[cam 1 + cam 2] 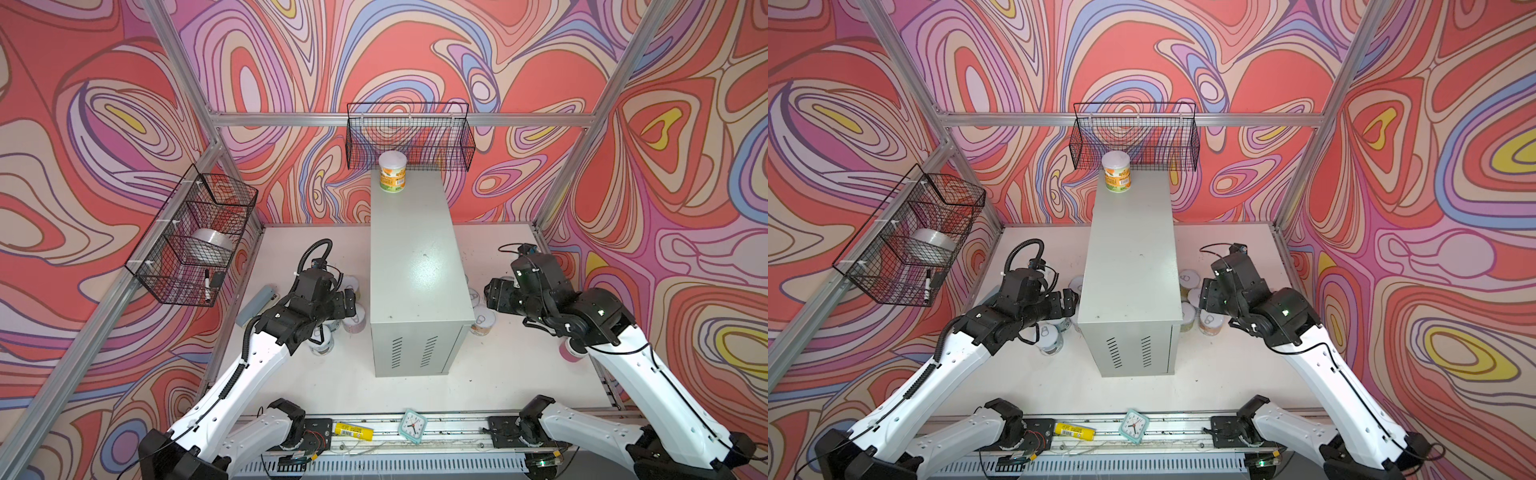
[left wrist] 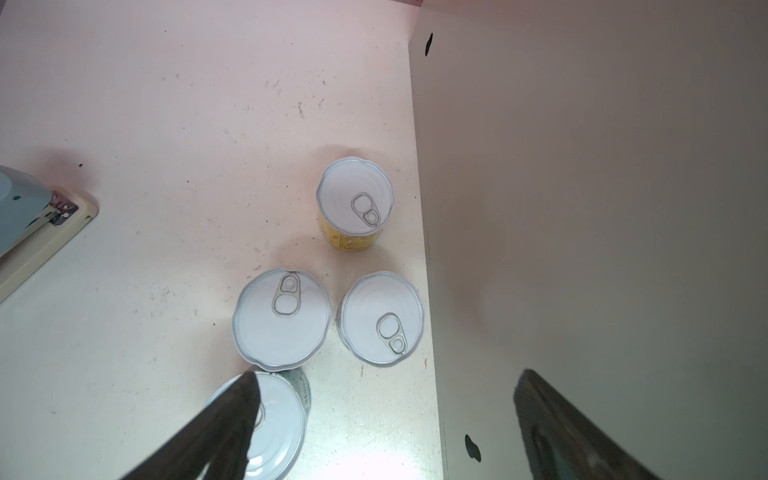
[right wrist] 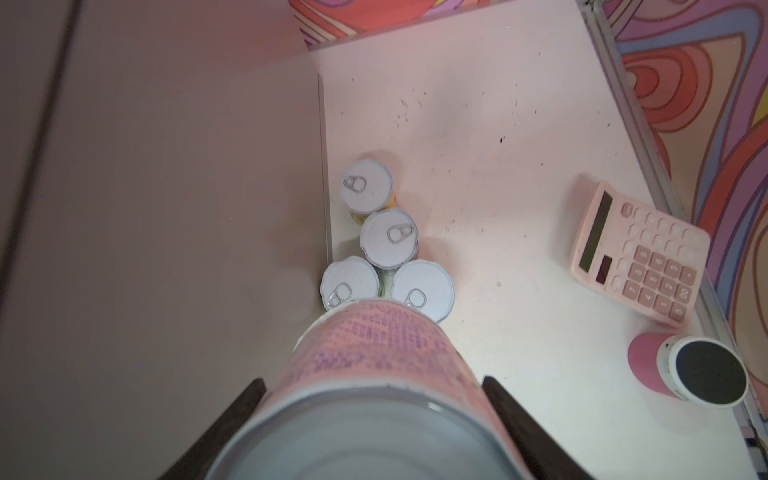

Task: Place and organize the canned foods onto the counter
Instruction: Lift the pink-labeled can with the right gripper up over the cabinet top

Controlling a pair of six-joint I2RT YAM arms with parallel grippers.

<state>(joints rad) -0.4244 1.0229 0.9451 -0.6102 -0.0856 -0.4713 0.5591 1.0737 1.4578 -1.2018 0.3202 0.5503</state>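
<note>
Canned foods [image 2: 282, 318] mostly stand on the white surface [image 1: 332, 386]. Four sit just left of the counter [image 1: 415, 266], beneath the left jaws, which are spread wide with nothing between them. Four more [image 3: 388, 237] cluster against its right side. The right jaws, mid-right in both top views, are clamped on a pink-labelled can [image 3: 374, 365]. An orange-and-green can [image 1: 392, 171] stands on the counter's far end, upper centre.
</note>
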